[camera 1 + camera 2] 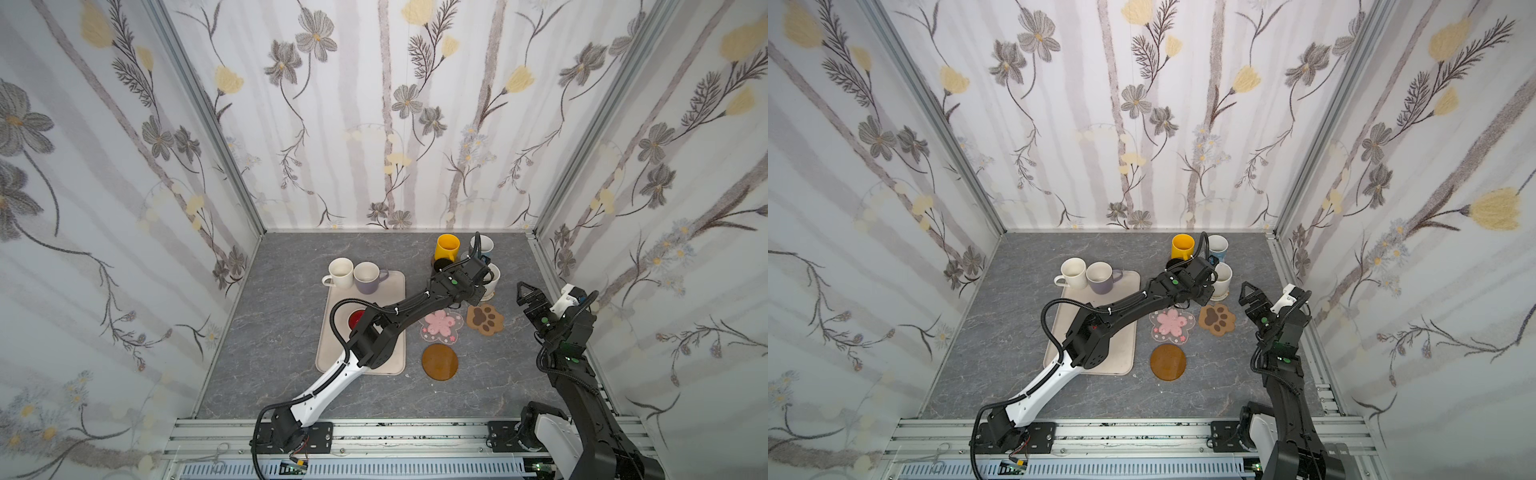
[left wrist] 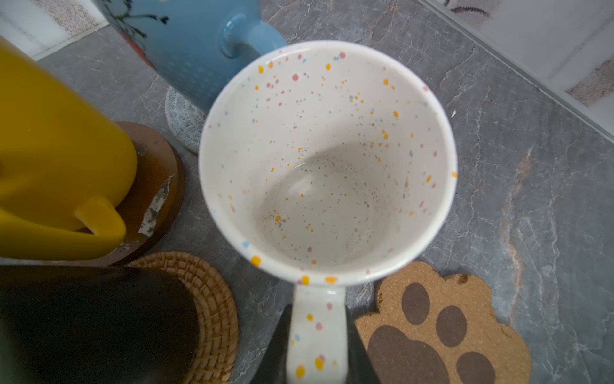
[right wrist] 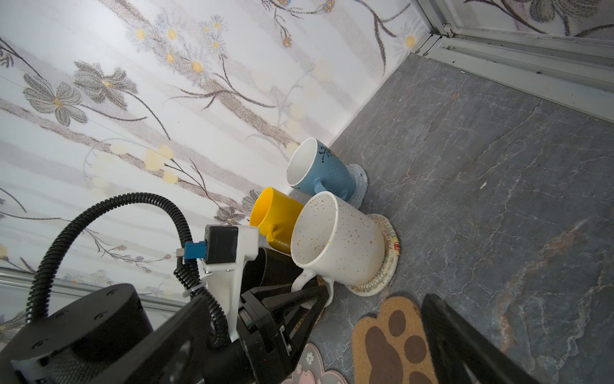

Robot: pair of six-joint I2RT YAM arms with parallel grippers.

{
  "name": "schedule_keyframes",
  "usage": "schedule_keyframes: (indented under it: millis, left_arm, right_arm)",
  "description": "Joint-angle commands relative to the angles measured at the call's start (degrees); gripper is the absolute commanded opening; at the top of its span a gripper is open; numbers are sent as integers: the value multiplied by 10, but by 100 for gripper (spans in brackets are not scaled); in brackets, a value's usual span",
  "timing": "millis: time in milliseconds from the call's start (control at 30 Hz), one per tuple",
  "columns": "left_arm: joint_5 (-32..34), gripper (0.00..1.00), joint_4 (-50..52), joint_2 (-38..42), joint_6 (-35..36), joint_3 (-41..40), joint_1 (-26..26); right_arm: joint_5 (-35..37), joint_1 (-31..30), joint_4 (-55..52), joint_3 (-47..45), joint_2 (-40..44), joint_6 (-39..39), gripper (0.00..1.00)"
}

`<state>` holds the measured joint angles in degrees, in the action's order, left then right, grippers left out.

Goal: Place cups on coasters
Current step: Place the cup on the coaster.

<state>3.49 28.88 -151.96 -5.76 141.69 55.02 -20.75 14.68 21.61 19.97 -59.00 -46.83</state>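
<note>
mug (image 1: 494,279): right of centre in a top view, upright on light coaster (image 3: 378,282) with coloured rim | handle (image 2: 317,332): toward left fingers (image 2: 277,352), pinched between them | right fingers (image 3: 455,339): spread, empty, near, to its right | next, probably: let go, retreat along handle line, no sideways pull

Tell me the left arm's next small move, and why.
Most likely open the left tool and let go of the handle, then back away. The speckled white mug already seems to stand upright on the light coaster with the coloured rim, and the tool is closed on its handle, so nothing looks left to do with this mug except release it.
</note>
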Motion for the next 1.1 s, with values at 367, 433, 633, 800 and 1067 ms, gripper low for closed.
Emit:
schedule_keyframes:
  millis: [367, 433, 633, 800, 1067]
  left_arm:
    - [18, 59, -45, 31, -12, -43, 1]
    - [19, 67, -46, 35, -12, -42, 2]
    - [21, 90, -48, 50, -22, -39, 3]
    - [32, 96, -49, 88, -28, -51, 3]
    - [65, 97, -51, 213, -68, -166, -14]
  right_arm:
    - [33, -24, -13, 19, 47, 55, 100]
    - [34, -27, -21, 24, 48, 62, 100]
    - [55, -49, -43, 41, 52, 87, 100]
    - [59, -59, -73, 72, 49, 88, 100]
    - [50, -98, -139, 133, 34, 124, 93]
